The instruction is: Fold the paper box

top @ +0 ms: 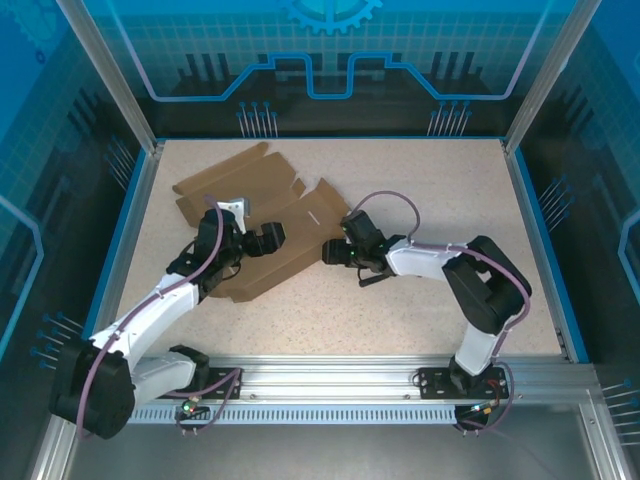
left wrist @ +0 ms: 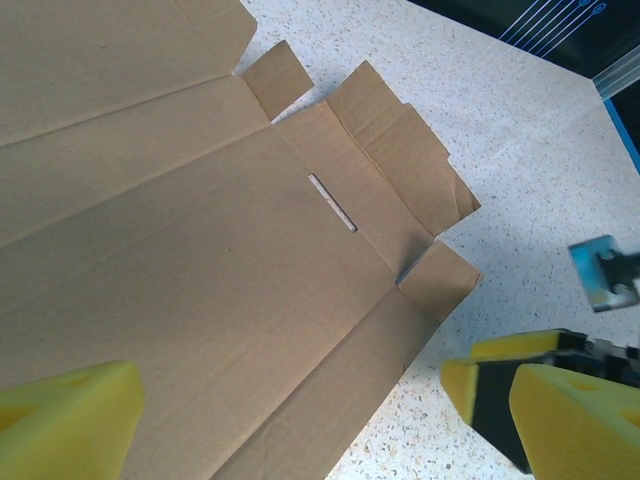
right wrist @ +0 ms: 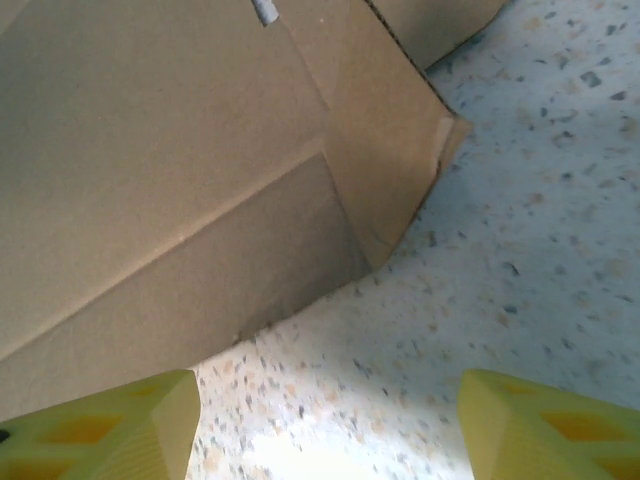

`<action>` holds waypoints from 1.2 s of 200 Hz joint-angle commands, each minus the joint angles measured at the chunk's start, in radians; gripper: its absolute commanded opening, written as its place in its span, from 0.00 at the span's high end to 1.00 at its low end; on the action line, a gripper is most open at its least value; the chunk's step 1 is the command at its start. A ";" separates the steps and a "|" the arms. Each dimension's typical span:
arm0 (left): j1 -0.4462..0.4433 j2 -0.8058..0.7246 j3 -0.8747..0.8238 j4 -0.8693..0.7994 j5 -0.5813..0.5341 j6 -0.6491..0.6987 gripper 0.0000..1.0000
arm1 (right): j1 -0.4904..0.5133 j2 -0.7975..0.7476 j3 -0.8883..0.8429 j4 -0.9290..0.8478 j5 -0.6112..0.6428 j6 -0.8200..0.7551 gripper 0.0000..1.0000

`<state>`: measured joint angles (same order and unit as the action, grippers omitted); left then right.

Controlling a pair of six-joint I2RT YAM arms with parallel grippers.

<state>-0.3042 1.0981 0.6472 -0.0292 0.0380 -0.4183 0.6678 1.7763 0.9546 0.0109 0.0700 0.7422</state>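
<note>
- The left gripper [top: 258, 240] hangs over the near-left part of the paper box [top: 265, 180], and in the top view its arm hides the card beneath it. In its wrist view the yellow, foam-like fingers [left wrist: 65, 420] stand wide apart with nothing clasped, and both are cut off at the bottom edge.
- The box is a flat, unfolded sheet of plain brown corrugated card lying left of centre on the table [top: 440, 200]. We see it creased into panels, with notched flaps and tabs on its right side and a narrow slot [left wrist: 331, 202] cut through one panel.
- In the right wrist view a corner flap [right wrist: 390, 150] rises off the surface and casts a shadow. Its upper part runs out of frame.
- The right gripper [top: 335, 252] sits just beside the sheet's right edge. Its wedge-shaped yellow fingers are spread, with bare table between them, and hold nothing.
- The table is pale, smooth and speckled.
- A small pale-blue block [left wrist: 605, 275] is too blurred for us to identify.
</note>
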 commanded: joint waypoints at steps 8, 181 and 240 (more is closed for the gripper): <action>-0.001 -0.029 0.020 -0.036 -0.024 0.029 0.04 | 0.012 0.064 0.063 0.076 0.023 0.070 0.38; -0.001 -0.052 0.168 0.075 0.076 0.075 0.10 | -0.166 -0.173 0.051 0.123 -0.179 -0.425 1.00; -0.013 0.199 0.674 -0.129 0.300 0.622 0.15 | -0.309 -0.352 0.284 -0.308 -0.509 -0.855 1.00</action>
<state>-0.3080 1.1954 1.1248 -0.0460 0.1658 -0.1329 0.4023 1.4773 1.1606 -0.0711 -0.2401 0.1421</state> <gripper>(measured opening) 0.854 0.053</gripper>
